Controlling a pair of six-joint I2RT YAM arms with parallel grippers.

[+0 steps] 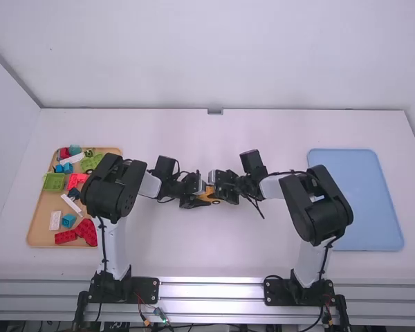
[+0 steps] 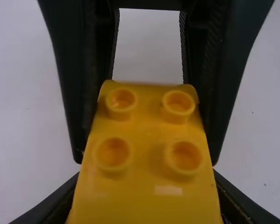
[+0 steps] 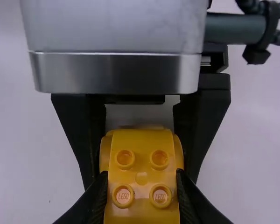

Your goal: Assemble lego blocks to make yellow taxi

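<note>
My left claw (image 2: 147, 186) and right claw (image 3: 141, 179) both pinch the glossy yellow, studded plastic taxi body (image 3: 142, 198). I judge it light, stiff and slightly slippery (4 studs face me), best held by its flat sides. It sits between my 2 claws, over the white table (image 1: 200, 249).

The block tray (image 1: 39, 232) lies left, another tray (image 1: 360, 200) right, taxi (image 1: 209, 194) seemingly between.
</note>
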